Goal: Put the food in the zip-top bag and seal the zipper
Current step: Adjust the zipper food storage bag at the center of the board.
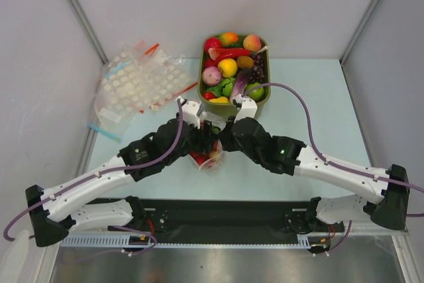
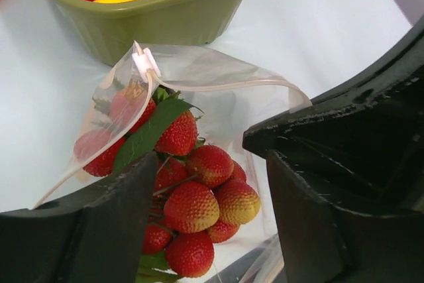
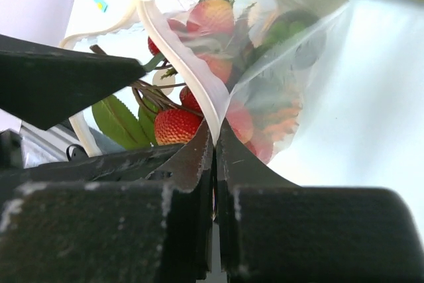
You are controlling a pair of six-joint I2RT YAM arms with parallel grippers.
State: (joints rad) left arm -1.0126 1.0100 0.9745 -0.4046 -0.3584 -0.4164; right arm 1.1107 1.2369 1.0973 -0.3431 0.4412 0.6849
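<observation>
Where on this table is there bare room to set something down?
Bare table right of the tub, and the strip before the bag, between the left arm and right arm. Crowded: back left under the heap of bags, and around the bag.

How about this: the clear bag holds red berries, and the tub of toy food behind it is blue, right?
No, the tub is olive green, not blue; the left wrist view shows it. The clear bag does hold red berries.

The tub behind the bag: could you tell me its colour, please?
The tub is olive green; left wrist view shows it best.
</observation>
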